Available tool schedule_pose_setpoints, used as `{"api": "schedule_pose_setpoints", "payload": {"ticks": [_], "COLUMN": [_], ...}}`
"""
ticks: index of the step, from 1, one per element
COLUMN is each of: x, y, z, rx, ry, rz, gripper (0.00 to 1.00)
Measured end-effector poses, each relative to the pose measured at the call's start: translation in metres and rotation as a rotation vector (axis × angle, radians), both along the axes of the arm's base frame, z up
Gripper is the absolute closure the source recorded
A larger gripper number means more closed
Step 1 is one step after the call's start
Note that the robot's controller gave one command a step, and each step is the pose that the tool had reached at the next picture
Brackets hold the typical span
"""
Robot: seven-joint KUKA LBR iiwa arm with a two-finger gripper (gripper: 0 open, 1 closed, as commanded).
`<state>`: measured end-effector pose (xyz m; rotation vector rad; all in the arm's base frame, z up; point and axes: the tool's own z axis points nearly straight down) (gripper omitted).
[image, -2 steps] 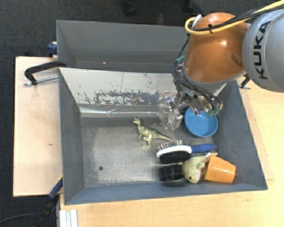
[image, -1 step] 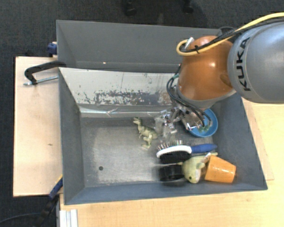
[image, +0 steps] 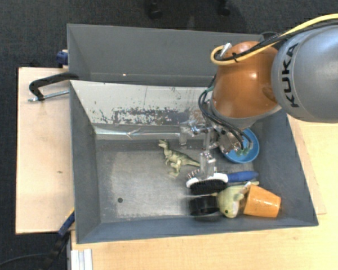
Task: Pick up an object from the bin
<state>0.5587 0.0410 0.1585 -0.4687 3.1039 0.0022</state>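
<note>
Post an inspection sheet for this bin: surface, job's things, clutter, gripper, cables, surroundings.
Surface: grey metal bin, back wall scratched.
Job's things: pale green toy figure left of the gripper; black brush with blue handle below it.
Clutter: blue round lid, orange cup, yellowish soft toy, black round piece, bottom right.
Gripper: low in the bin, between figure and brush.
Cables: yellow cable over the orange wrist cover.
Surroundings: dark floor.

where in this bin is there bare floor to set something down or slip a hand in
Free: left half of the bin floor, between the left wall, the front wall and the pale toy dinosaur. Crowded: the front right, where brush, black round thing, yellowish toy, orange cup and blue dish pack together by the gripper.
</note>
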Motion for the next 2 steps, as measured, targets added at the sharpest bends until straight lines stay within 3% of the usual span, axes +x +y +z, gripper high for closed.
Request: {"api": "schedule_pose_setpoints", "payload": {"ticks": [1, 2], "x": [0.018, 0.019], "y": [0.000, 0.012], "z": [-0.066, -0.088], "rx": [0.000, 0.001], "ry": [0.004, 0.004], "rz": [-0.268, -0.452], "gripper": [0.00, 0.00]}}
